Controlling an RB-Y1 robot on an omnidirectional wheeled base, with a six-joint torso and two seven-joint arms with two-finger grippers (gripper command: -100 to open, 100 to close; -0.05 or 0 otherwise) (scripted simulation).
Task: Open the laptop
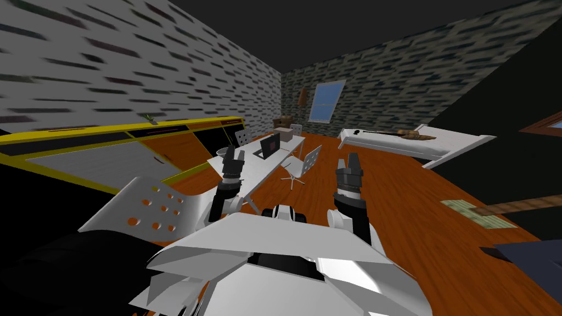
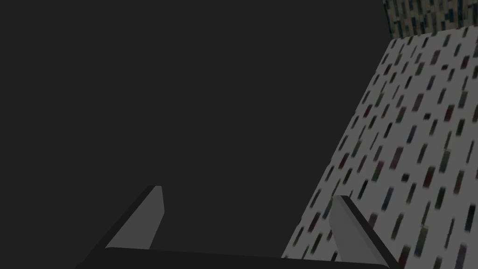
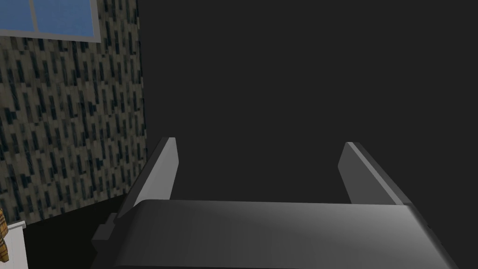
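The left gripper (image 1: 232, 154) and right gripper (image 1: 348, 161) are up, fingers spread wide, holding nothing. The small dark laptop (image 1: 270, 146) sits on the long white desk (image 1: 259, 168) ahead, well apart from both.

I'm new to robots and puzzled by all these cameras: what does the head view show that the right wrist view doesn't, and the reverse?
Head view: the laptop on a white desk, a chair, a bed and the left pincer. Right wrist view: two fingers close up, standing apart, gripping nothing. Both share the right pincer, the window and the patterned wall.
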